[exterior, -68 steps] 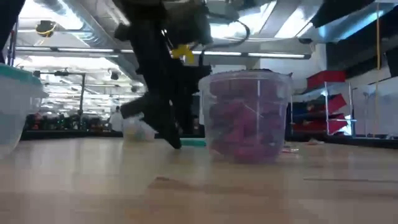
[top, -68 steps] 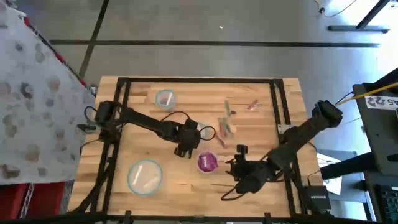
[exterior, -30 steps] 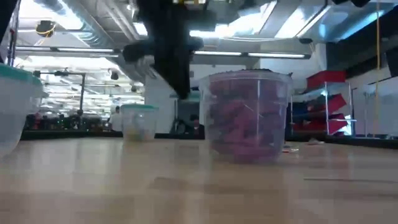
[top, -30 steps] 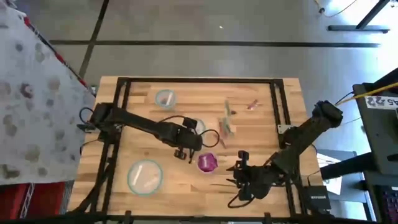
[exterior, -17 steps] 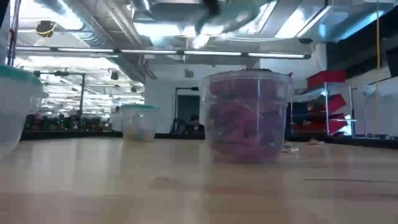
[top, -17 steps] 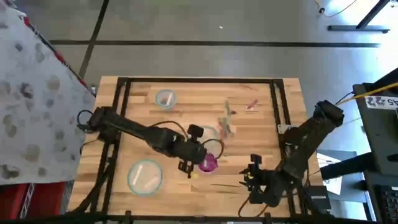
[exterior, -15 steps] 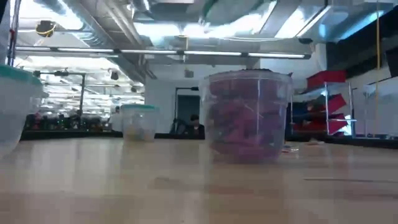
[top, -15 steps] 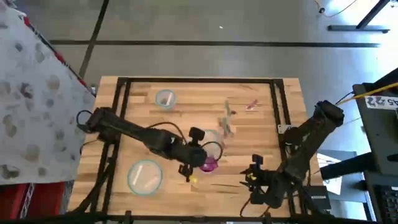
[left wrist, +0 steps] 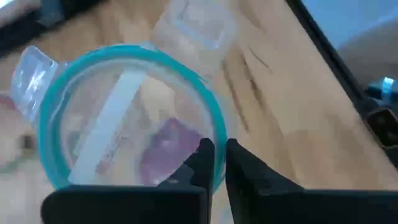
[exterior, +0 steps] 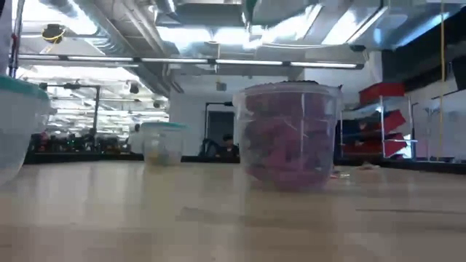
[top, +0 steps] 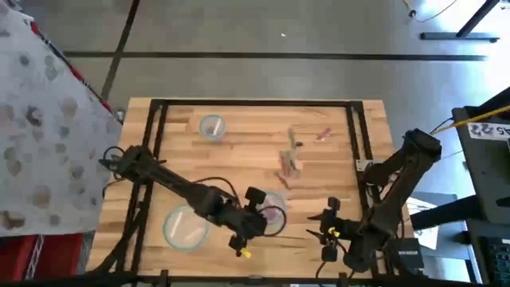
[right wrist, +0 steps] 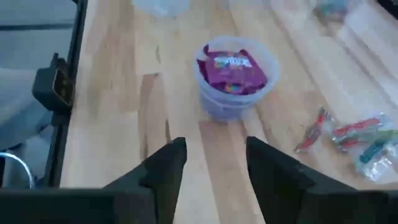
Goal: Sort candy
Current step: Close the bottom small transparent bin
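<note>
Hovering near the table's front edge, the left gripper [left wrist: 214, 163] is seen with fingers pressed together, pinching the rim of a clear teal-edged lid; purple candy [left wrist: 165, 151] shows through it. The right gripper [right wrist: 211, 163] is spread; ahead sits a candy tub [right wrist: 235, 78], loose sweets [right wrist: 354, 140] farther off.

Left end effector [top: 241, 249] moved from mid-counter beside the cup of magenta candy [top: 272, 212] toward the near edge, now near the large teal-rimmed bowl [top: 185, 226]. Right end effector [top: 325, 237] withdrew rightward, nearer the counter's near edge.
</note>
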Motion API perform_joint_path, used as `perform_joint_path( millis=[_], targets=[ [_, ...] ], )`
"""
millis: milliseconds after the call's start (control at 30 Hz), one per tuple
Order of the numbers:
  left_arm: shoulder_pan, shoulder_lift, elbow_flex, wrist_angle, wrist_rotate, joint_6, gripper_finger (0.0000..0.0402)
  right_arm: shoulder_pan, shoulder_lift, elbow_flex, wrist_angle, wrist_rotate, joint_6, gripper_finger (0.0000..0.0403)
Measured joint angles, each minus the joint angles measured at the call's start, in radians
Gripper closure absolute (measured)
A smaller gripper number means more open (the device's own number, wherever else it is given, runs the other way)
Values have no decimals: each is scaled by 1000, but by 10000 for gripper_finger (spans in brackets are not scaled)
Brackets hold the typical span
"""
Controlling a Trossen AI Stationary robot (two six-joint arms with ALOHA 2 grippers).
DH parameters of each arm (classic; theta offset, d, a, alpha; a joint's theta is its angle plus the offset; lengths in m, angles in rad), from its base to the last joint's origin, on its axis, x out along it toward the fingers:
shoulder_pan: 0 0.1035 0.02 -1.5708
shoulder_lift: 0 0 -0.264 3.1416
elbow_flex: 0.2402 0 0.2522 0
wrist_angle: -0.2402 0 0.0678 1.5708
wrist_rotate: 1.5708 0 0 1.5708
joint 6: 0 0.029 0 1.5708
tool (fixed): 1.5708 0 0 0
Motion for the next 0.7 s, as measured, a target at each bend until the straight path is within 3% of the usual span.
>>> perform_joint_path(
  millis=[200,367,700],
  targets=[
    [42,40,-1,-30,26,29,393,0,0,0,6,0,-1,242],
    [87,71,-1,-44,112,38,392,0,0,0,6,1,-1,242],
    [100,102,0,-58,170,62,391,0,1,0,7,3,-2,242]
  ],
)
